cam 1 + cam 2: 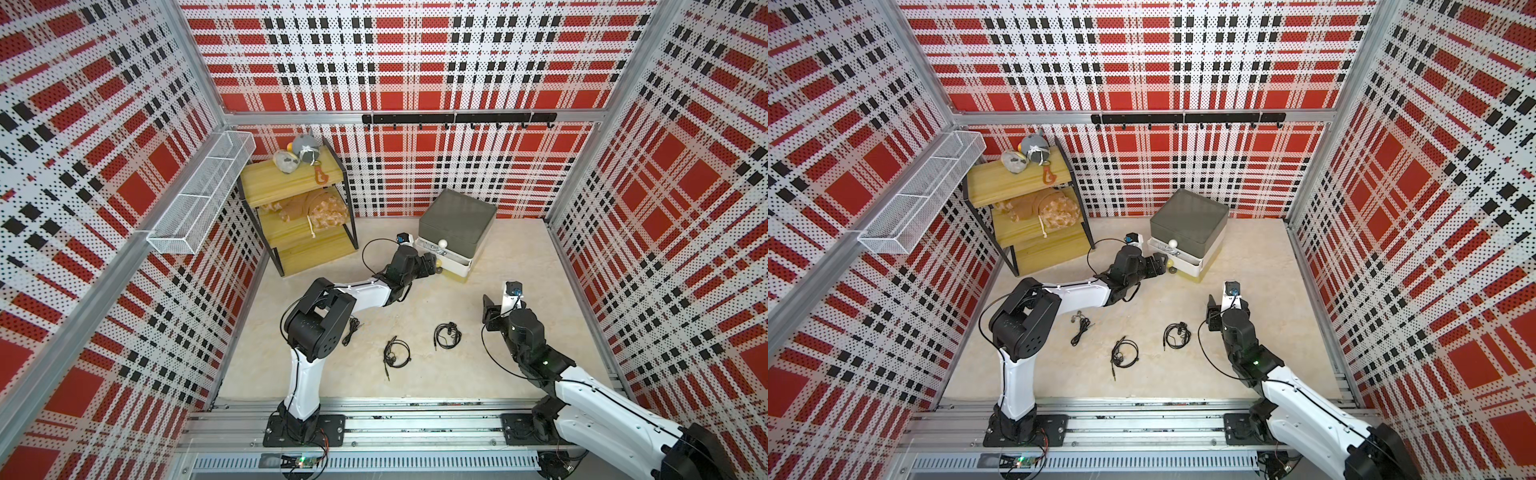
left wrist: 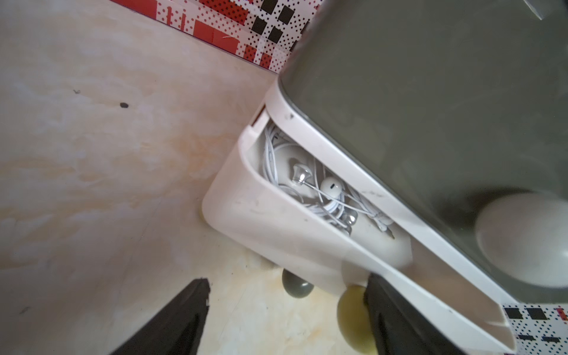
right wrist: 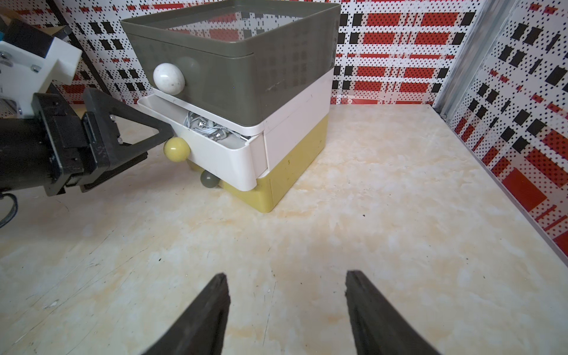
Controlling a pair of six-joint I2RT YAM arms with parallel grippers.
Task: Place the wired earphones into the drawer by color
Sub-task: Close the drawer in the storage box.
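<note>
The drawer (image 1: 457,216) stands at the back of the table, stacked dark grey, white and mustard. Its white middle drawer (image 3: 221,156) is pulled partly out, and white wired earphones (image 2: 319,187) lie tangled inside. My left gripper (image 2: 287,279) is open at that drawer's front, with one finger (image 2: 399,322) against the yellow knob (image 2: 353,319). Three black wired earphones lie on the table (image 1: 1080,328), (image 1: 1124,353), (image 1: 1177,336). My right gripper (image 3: 285,273) hangs open and empty over bare table, to the right of them.
A yellow wooden shelf rack (image 1: 299,208) with plush toys stands at the back left. A white wire basket (image 1: 199,195) hangs on the left wall and a black hook rail (image 1: 457,118) on the back wall. Plaid walls close three sides.
</note>
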